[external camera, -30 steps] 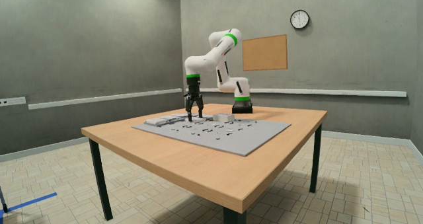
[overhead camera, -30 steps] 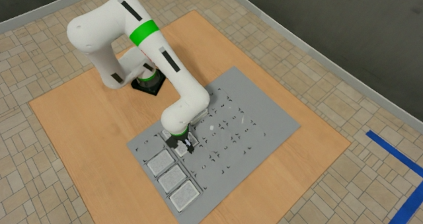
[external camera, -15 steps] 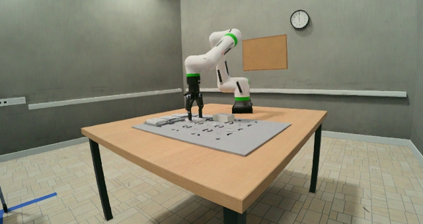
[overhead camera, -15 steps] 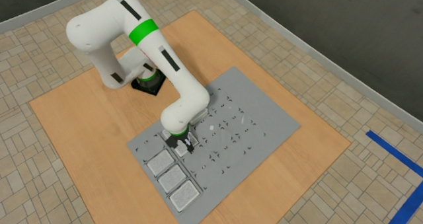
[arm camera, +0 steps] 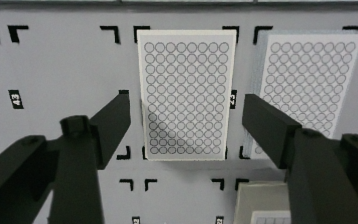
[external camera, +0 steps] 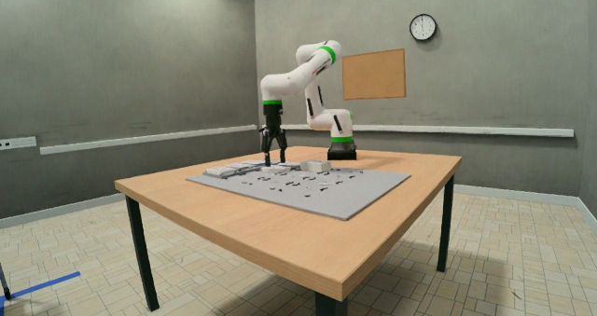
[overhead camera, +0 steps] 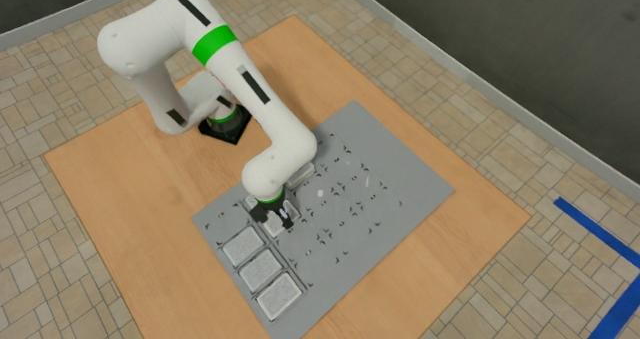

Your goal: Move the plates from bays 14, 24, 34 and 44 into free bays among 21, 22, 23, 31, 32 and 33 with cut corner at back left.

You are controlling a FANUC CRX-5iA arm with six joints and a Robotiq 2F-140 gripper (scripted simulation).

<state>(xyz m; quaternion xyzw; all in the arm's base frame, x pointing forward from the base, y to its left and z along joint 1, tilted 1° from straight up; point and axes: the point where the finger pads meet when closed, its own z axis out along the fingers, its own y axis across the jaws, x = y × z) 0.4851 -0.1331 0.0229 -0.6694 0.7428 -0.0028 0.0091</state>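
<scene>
My gripper (arm camera: 186,109) (overhead camera: 274,220) (external camera: 273,159) is open, low over the grey deck (overhead camera: 400,154) (external camera: 354,195). Its fingers straddle a sealed 96-well plate (arm camera: 186,90) (overhead camera: 274,225) without touching its long sides. That plate lies flat inside the corner pieces of the bay marked 23. I cannot make out its cut corner. Three more sealed plates lie in a row along column 4, the first (overhead camera: 242,245), the second (overhead camera: 260,270) and the third (overhead camera: 279,295). The column 4 bay nearest the arm holds nothing.
Another sealed plate (arm camera: 307,85) (overhead camera: 251,202) lies in the bay beside the gripper, towards the arm. A taller pale block (overhead camera: 300,175) (external camera: 315,165) (arm camera: 260,205) stands one bay further along the front row. Small black corner pieces stick up all over the deck.
</scene>
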